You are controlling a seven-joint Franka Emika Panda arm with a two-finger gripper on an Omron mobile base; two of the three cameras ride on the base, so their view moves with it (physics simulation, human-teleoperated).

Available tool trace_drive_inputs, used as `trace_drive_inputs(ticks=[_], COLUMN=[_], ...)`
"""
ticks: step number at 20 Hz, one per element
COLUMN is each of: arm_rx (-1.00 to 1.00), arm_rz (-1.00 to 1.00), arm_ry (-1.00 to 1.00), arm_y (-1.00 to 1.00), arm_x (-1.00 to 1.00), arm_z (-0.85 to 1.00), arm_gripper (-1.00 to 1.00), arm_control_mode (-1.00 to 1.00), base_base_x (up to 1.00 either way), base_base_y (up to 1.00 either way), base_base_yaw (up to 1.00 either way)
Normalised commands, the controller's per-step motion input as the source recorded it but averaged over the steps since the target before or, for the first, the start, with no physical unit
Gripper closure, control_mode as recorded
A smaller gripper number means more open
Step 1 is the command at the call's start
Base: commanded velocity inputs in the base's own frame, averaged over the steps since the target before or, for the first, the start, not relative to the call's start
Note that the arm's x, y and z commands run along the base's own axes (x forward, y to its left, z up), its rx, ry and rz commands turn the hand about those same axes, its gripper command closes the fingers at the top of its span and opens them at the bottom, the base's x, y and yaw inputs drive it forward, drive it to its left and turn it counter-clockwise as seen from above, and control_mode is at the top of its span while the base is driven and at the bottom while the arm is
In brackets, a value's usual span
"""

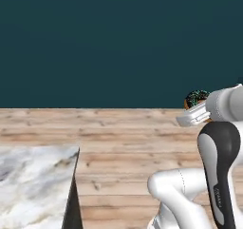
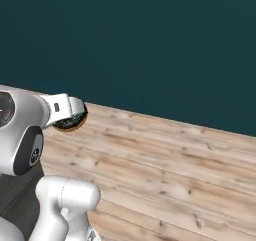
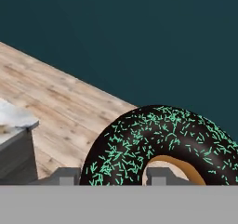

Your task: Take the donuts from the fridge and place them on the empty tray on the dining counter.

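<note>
Above the floor (image 2: 165, 160), hand (image 3: 111, 176) grips donut (image 3: 158, 139) (sprinkled).

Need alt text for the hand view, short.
A ring donut with dark icing and green sprinkles sits close up between the gripper finger tips, gripped and tan at its inner ring. Behind it a light wooden plank floor runs to a dark teal wall, and a marble-topped counter corner shows at the left edge.

I find no legible text; faint grey lettering on the arm (image 1: 219, 195) is too small to read.
</note>
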Motion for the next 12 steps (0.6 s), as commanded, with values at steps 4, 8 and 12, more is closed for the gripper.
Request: trace_drive_inputs(ticks=[4, 8, 12], arm_rx=[0.0, 0.0, 0.0], arm_rz=[0.0, 0.0, 0.0], arm_ry=[0.0, 0.0, 0.0], arm_y=[0.0, 0.0, 0.0], arm_x=[0.0, 0.0, 0.0], arm_z=[0.0, 0.0, 0.0], arm_gripper=[1.0, 1.0, 1.0], arm_control_mode=[1.0, 1.0, 1.0], base_base_x=[1.0, 1.0, 1.0], base_base_y=[-0.25, -0.17, -0.35], base_base_yaw=[0.68, 0.73, 0.7])
